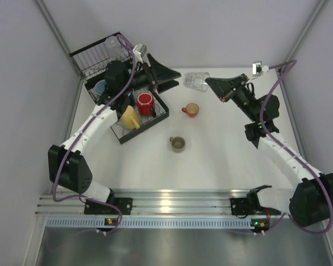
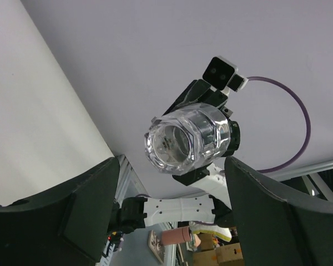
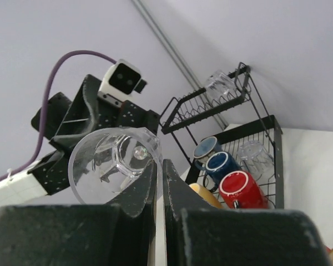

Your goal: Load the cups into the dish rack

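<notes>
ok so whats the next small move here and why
Probably ease the left end effector forward until its fingers sit on either side of the clear tumbler. Its jaws stand open and face the tumbler across a small gap. The right end effector is shut on the tumbler's edge and holds it out sideways above the table, which looks like a handover.

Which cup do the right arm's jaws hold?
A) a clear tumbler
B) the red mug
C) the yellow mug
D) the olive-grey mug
A: the right jaws are shut on the clear tumbler; the red mug and yellow mug sit in the dish rack, and the olive-grey mug stands on the table.
</notes>
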Tool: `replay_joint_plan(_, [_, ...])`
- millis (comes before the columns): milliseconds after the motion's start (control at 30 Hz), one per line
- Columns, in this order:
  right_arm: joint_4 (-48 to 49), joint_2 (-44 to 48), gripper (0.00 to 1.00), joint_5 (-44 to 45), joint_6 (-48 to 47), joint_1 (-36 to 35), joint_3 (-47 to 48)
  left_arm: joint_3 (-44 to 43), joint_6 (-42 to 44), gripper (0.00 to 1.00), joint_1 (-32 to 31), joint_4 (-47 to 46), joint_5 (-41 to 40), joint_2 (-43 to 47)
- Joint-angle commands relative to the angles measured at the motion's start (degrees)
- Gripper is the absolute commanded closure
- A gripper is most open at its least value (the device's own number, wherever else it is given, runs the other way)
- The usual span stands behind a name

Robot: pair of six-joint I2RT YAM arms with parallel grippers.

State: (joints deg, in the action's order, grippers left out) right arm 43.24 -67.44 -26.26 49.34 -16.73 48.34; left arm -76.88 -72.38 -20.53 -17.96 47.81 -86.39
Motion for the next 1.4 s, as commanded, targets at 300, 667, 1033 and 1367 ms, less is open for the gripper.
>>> replay_joint_plan(300, [11.3,-1.7,1.0,2.5,-0.2,-4.4,2.1,3.4,-14.1,0.17,-1.7,-16.8,1.3,-0.8])
replay_joint_plan(667, [13.4,-4.2,1.0,1.9,-0.8,-5.8,2.0,5.9,-22.5,0.18,-4.2,-25.6,0.6,-1.9])
replay_joint_plan(1033, [13.4,-2.8,1.0,1.7,-2.7,-6.3,-0.7,7.1,-23.8,0.25,-4.1,-25.6,-1.7,-3.4])
replay_joint_plan(1367, [14.4,-3.4,1.0,1.0,-2.8,-6.4,-2.5,6.9,-23.2,0.53,-3.6,-25.6,-2.3,-4.5])
